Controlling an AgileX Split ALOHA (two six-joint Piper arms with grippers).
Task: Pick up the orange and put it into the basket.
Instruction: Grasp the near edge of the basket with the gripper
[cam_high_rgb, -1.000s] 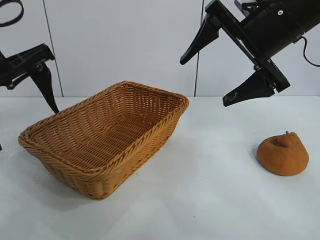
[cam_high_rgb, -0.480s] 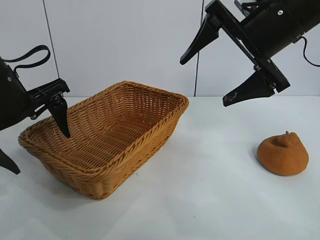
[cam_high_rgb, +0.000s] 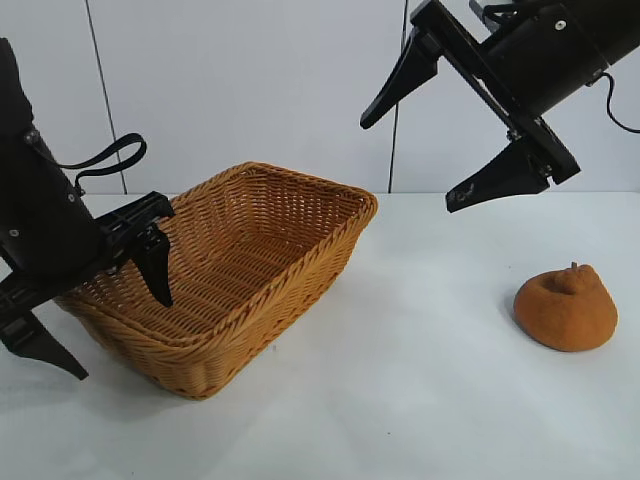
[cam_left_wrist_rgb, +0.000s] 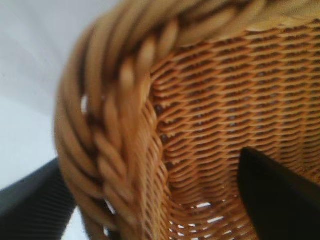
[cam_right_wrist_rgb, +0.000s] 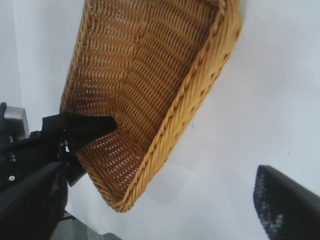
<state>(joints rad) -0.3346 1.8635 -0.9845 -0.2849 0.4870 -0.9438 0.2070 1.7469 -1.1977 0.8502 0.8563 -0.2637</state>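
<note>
The orange sits on the white table at the right, apart from both grippers. The basket stands left of centre. My left gripper is open and straddles the basket's near-left corner, with one finger inside the basket and one outside. In the left wrist view the braided rim runs between the jaws of the left gripper. My right gripper is open and empty, held high between basket and orange. In the right wrist view this gripper looks down on the basket; the orange is out of view there.
The white table spreads between basket and orange. A white panelled wall stands behind. The left arm's finger shows inside the basket's end in the right wrist view.
My left arm has come down and to the right from the upper left, and its open gripper now straddles the basket's corner. The right arm, orange and basket have not moved.
</note>
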